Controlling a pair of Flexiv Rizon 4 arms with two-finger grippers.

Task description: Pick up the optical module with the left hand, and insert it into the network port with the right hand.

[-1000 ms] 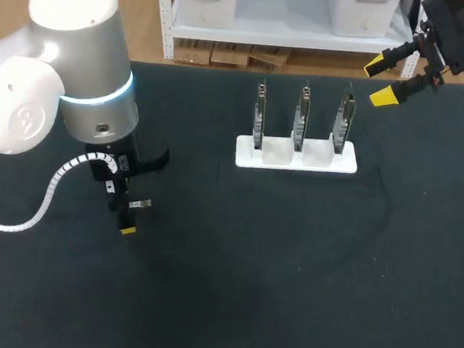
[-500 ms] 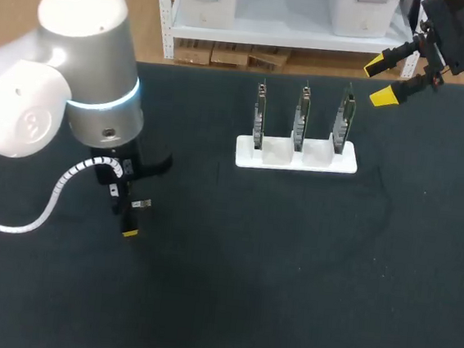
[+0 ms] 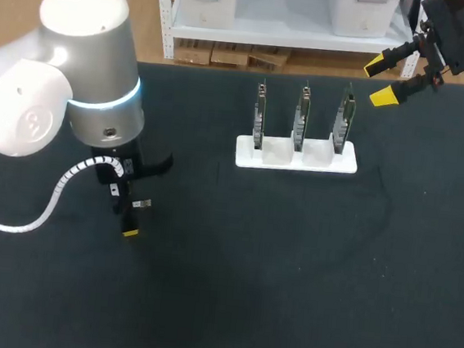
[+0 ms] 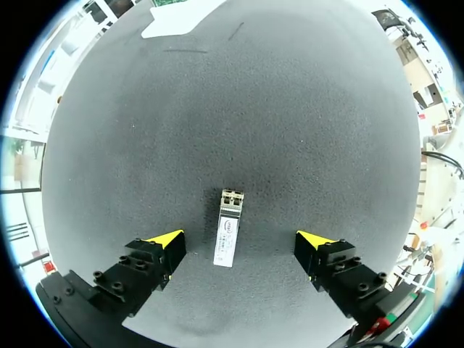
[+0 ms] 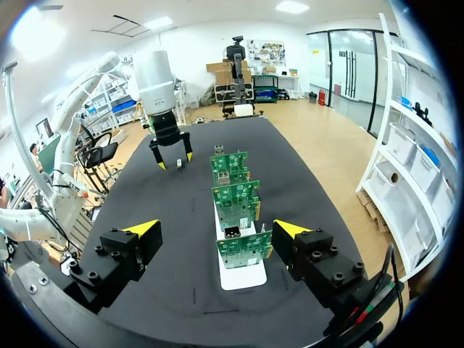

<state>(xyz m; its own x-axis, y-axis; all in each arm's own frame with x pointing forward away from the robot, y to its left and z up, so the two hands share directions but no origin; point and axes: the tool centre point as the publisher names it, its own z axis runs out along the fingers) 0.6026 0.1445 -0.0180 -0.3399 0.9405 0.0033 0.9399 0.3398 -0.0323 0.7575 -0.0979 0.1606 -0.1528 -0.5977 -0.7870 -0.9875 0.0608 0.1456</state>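
The optical module, a small silver bar, lies flat on the black table mat between the fingers of my left gripper, which is open and not touching it. From above, the module shows just beside the left gripper, low over the mat, with one yellow tip visible. My right gripper hangs open and empty at the far right, behind the white stand with three upright circuit boards. The nearest board stands ahead of the right gripper and carries a network port.
The stand's other two boards line up behind the nearest one. A white spiral cable hangs from my left arm over the mat. The black mat is bare in front of the stand.
My left arm moved down slightly above the module, then held still. The module and my right arm have not moved.
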